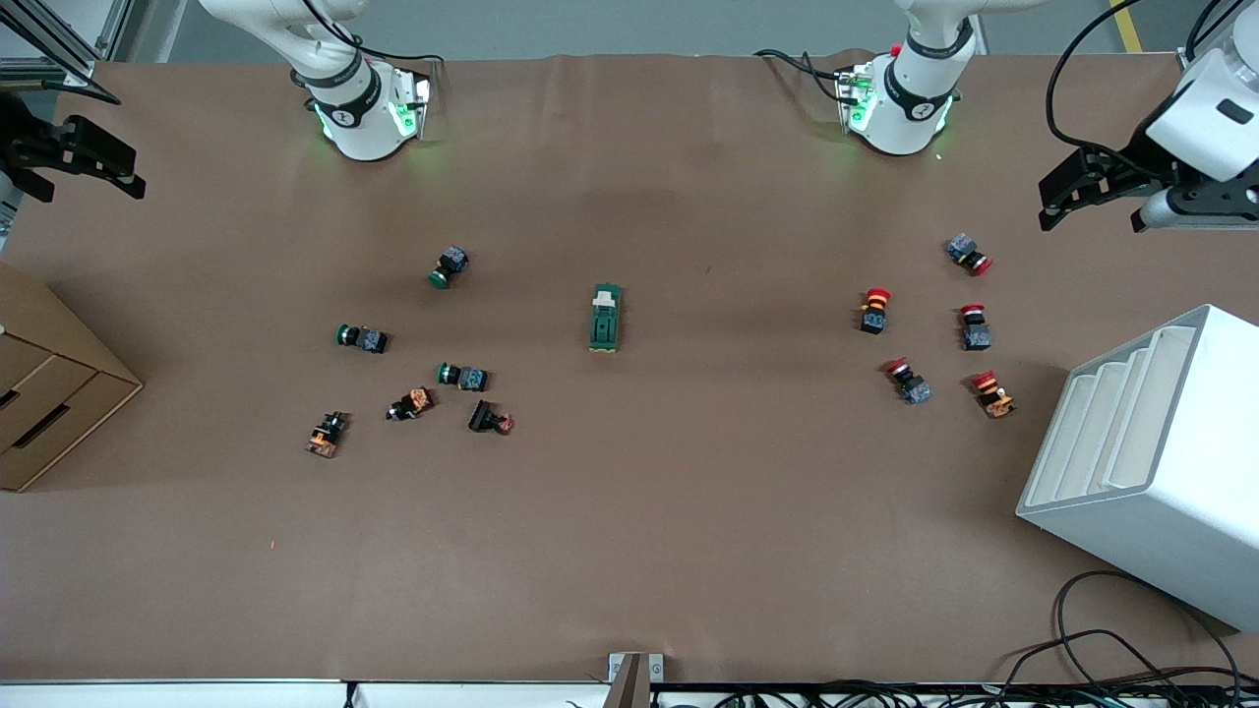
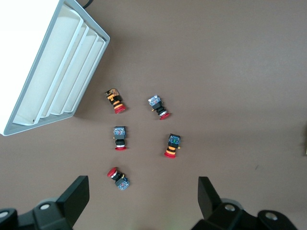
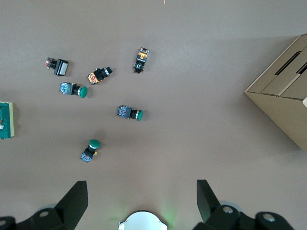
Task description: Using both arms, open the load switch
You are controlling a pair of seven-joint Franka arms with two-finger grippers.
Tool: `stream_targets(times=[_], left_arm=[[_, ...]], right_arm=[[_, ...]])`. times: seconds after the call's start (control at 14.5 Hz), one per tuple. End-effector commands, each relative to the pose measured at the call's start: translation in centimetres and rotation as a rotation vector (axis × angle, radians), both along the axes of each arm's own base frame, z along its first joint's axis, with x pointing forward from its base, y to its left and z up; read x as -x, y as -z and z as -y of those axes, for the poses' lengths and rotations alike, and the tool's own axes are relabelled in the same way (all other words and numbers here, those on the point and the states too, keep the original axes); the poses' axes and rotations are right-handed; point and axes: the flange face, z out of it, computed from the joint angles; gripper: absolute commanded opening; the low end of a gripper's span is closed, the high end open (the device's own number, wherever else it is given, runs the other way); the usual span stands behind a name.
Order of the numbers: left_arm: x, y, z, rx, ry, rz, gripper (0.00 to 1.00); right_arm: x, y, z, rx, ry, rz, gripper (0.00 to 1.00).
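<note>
The load switch (image 1: pixel 605 318), a dark-green block with a cream tab at the end toward the robots, lies flat at the middle of the table. Its edge also shows in the right wrist view (image 3: pixel 5 120). My left gripper (image 1: pixel 1067 202) hangs open high over the left arm's end of the table, above the red push-buttons (image 2: pixel 118 178). In its wrist view the left gripper (image 2: pixel 143 201) holds nothing. My right gripper (image 1: pixel 89 172) hangs open over the right arm's end of the table. Its own view shows the right gripper (image 3: pixel 142 201) empty, with green and black push-buttons on the table below.
Several green and black push-buttons (image 1: pixel 462 376) lie scattered toward the right arm's end, several red-capped ones (image 1: pixel 873 310) toward the left arm's end. A cardboard box (image 1: pixel 49 393) and a white slotted rack (image 1: pixel 1161 462) stand at the table's two ends.
</note>
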Motion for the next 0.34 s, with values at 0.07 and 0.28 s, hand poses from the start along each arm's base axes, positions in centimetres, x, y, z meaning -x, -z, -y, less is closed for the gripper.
stream_targets(times=[0.07,0.28], left_arm=[[0.3,-1.1,-0.9,0.019,0.008,0.016,1.00],[-0.1,-1.0,-0.9,0.011,0.003,0.015,1.00]], right_arm=[[0.7,-0.6,0.3,-0.005,0.020,0.019,1.00],[-0.1,-1.8,0.5,-0.007,0.047,0.035,1.00]])
